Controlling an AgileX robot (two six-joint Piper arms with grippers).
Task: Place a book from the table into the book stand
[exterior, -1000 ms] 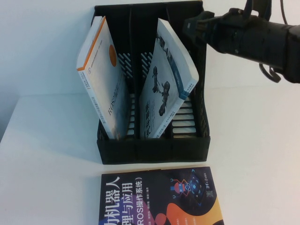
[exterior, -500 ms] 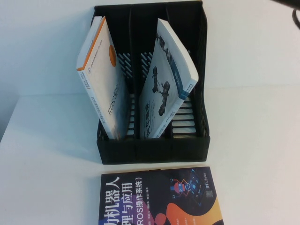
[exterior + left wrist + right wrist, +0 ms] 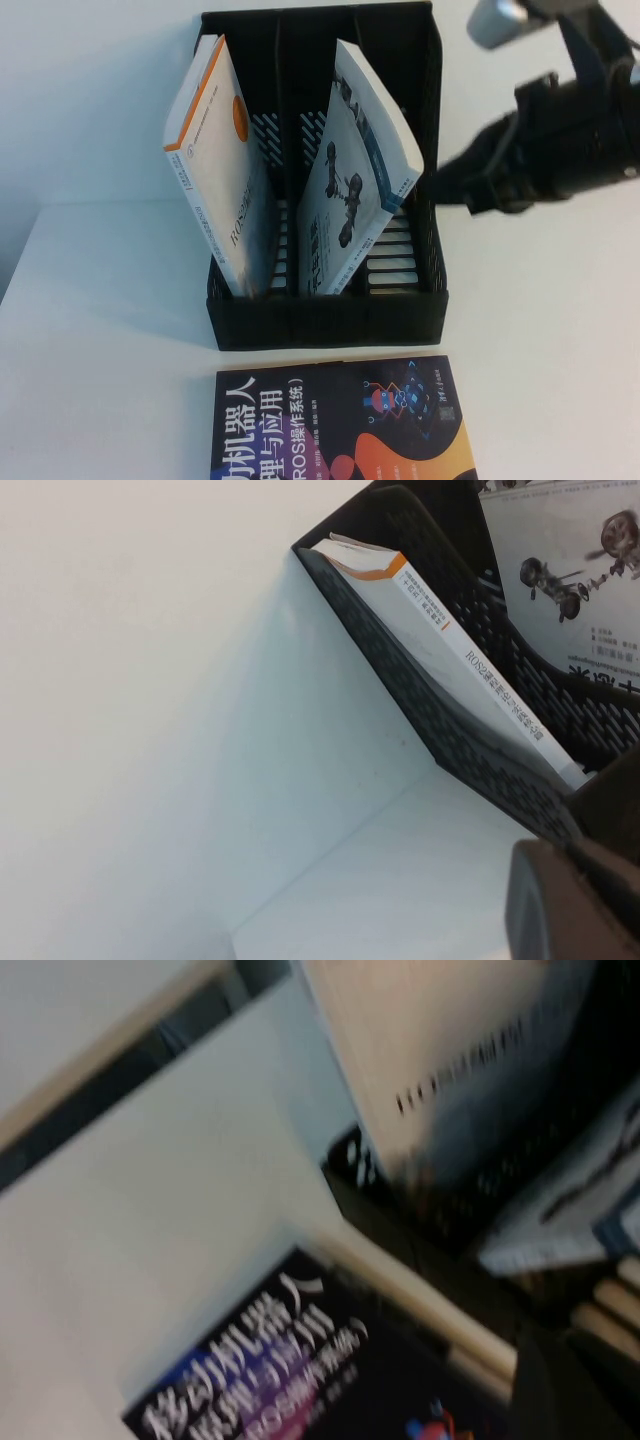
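The thin white book (image 3: 355, 190) with grey car-part pictures leans inside the black book stand (image 3: 330, 315), resting toward its right compartments. It also shows in the left wrist view (image 3: 570, 560). The stand rests on the white table (image 3: 110, 330). My right gripper (image 3: 462, 190) hangs in the air just right of the stand's right wall, holding nothing. My left gripper (image 3: 585, 880) shows only in its wrist view as a dark edge, low beside the stand's left wall (image 3: 450, 730).
A thick white book with an orange band (image 3: 215, 170) stands tilted in the left compartment. A dark book with orange-purple art (image 3: 340, 420) lies flat on the table in front of the stand, also in the right wrist view (image 3: 300, 1380).
The right arm was behind the stand's top right, almost left the high view, and now is back, beside the stand's right wall. The books have not moved.
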